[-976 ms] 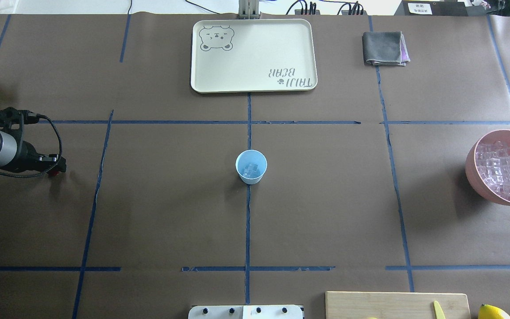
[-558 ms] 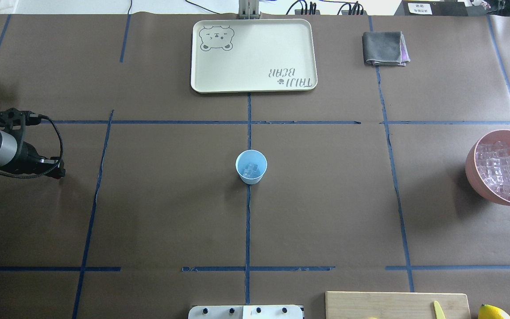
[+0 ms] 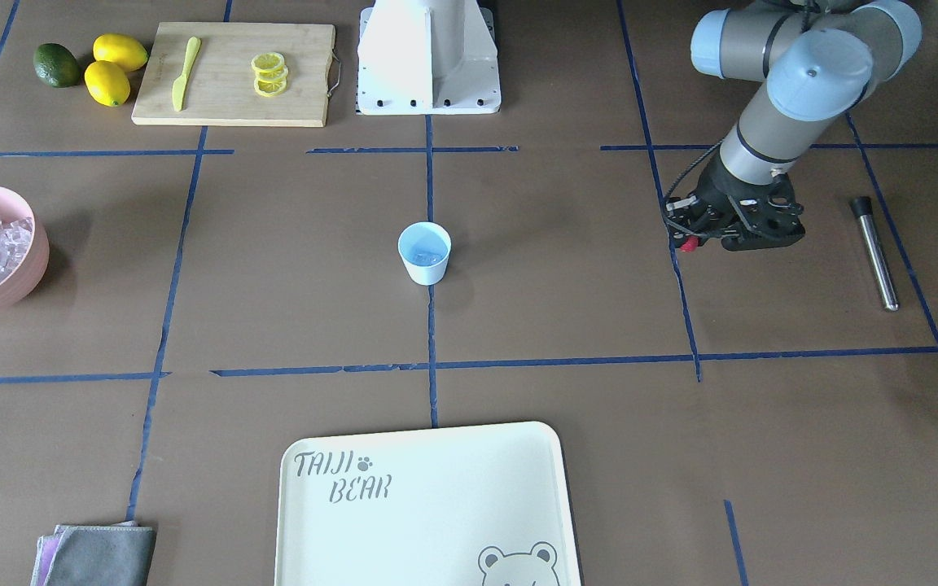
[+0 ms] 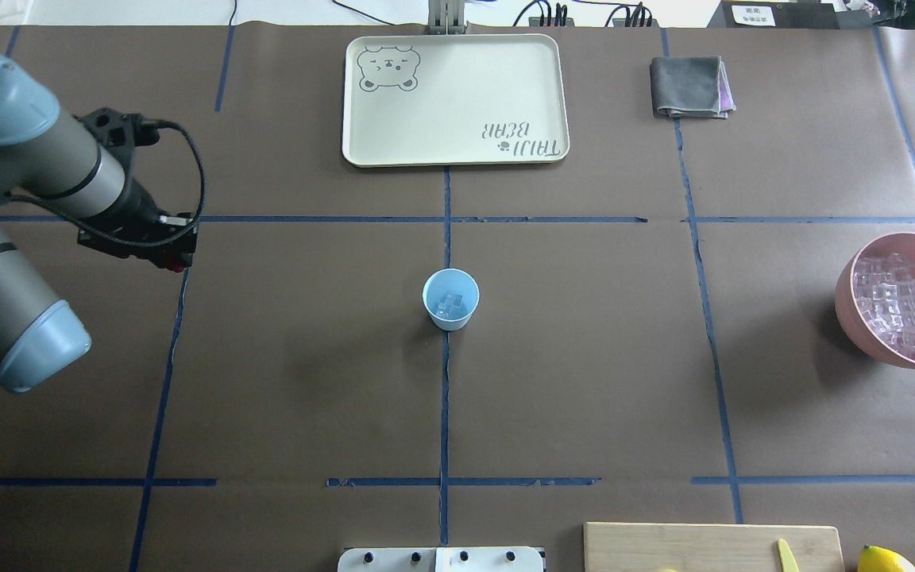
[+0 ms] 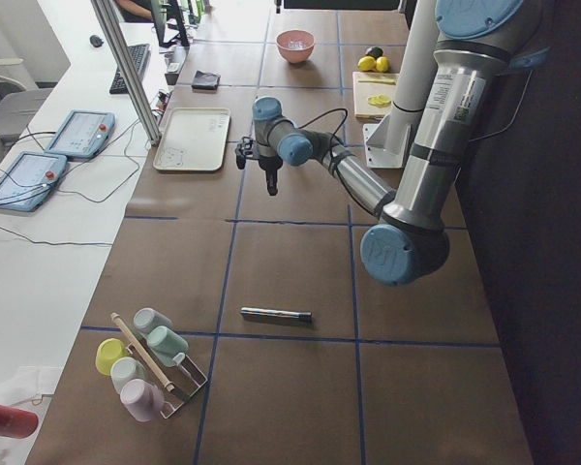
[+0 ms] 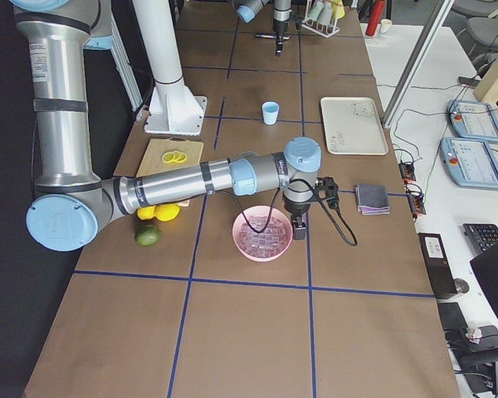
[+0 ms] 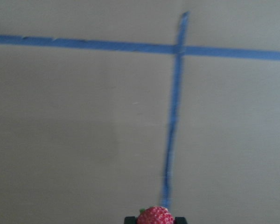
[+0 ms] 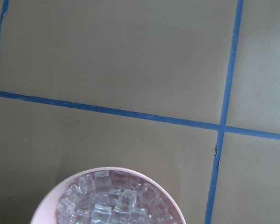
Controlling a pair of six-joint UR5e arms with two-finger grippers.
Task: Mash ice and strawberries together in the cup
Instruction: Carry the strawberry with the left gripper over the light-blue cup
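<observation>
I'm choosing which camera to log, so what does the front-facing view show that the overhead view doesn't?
Only front-facing: the metal rod and the dark green fruit. Only overhead: the cables past the table's far edge. Both: the blue cup with ice, the tray, the pink bowl, the folded cloth and the left tool holding the strawberry.

Overhead and front views face each other, sharing the cup (image 4: 450, 298); 2 end views look lengthwise; wrist cameras close, downward.
</observation>
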